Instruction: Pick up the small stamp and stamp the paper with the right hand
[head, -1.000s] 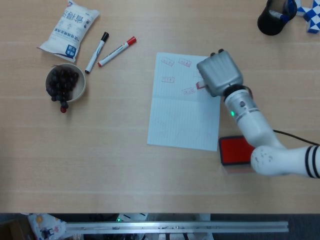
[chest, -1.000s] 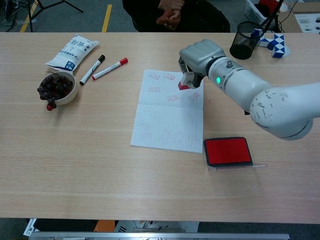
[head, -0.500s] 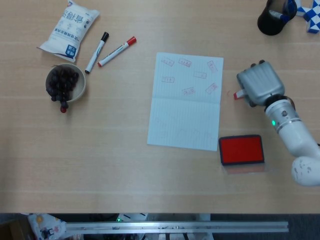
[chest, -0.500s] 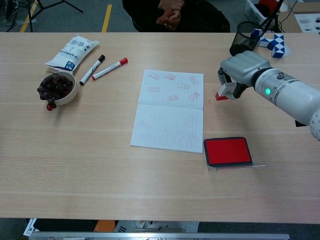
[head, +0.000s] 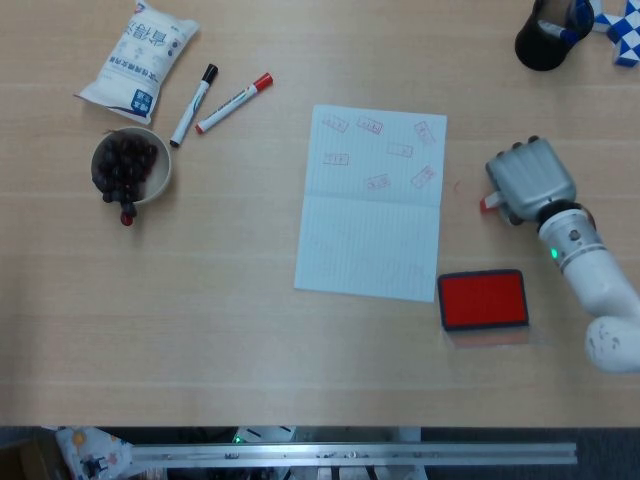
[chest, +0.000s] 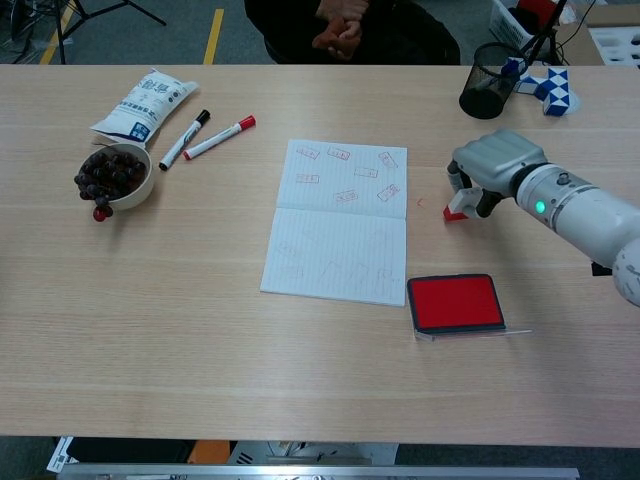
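Note:
The white paper (head: 372, 205) (chest: 340, 220) lies in the middle of the table, with several red stamp marks on its far half. My right hand (head: 530, 180) (chest: 497, 165) is to the right of the paper, low over the bare table. Its fingers are curled around the small stamp (head: 490, 203) (chest: 457, 207), whose red end pokes out on the paper side, at or just above the tabletop. The red ink pad (head: 483, 298) (chest: 455, 302) sits nearer me, off the paper's near right corner. My left hand is outside both views.
A bowl of dark fruit (head: 130, 167) (chest: 113, 175), two markers (head: 232, 103) (chest: 217, 138) and a white bag (head: 140, 56) lie at the far left. A black pen cup (head: 543, 38) (chest: 488, 92) and a blue-white puzzle toy (chest: 546, 88) stand at the far right. A person sits across the table.
My right hand has carried the stamp off the paper's far right part, rightward and lower, to the bare table beside it. New red marks show where it was.

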